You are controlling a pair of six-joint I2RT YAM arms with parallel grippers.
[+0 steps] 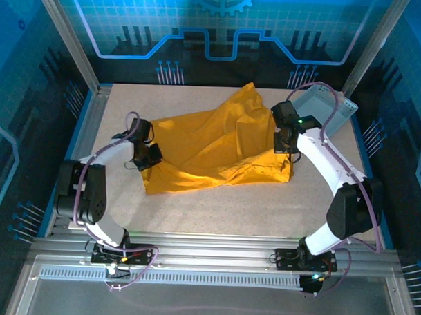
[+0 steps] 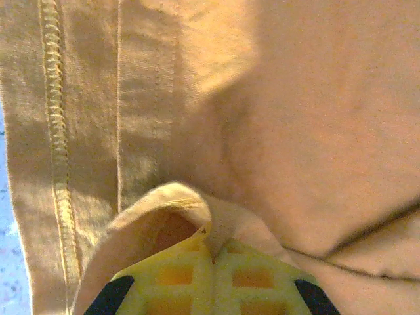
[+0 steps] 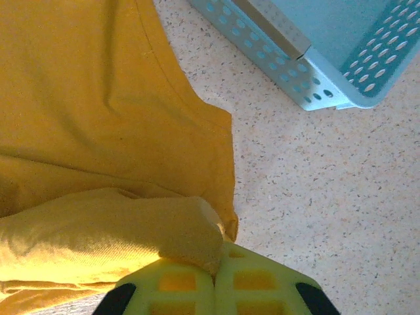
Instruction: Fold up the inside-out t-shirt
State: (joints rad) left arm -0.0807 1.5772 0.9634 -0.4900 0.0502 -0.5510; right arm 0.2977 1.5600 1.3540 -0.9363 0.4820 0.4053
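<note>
- The left gripper [image 1: 149,157] is at the shirt's left edge, its fingers pressed together on a fold of cloth beside the stitched hem [image 2: 56,131].
- The inside-out t-shirt [image 1: 211,147] lies crumpled in the middle of the table [image 1: 215,213]. Its long axis runs left to right between both arms. It is mustard-yellow, with no print visible.
- The right gripper [image 1: 287,148] pinches the shirt's right edge, near the basket [image 1: 330,110].

Left hand [image 2: 213,248] and right hand [image 3: 215,266] are clamped, arms bent.

Pale blue perforated basket [image 1: 345,112] sits far right; speckled table [image 1: 215,209] beneath.
</note>
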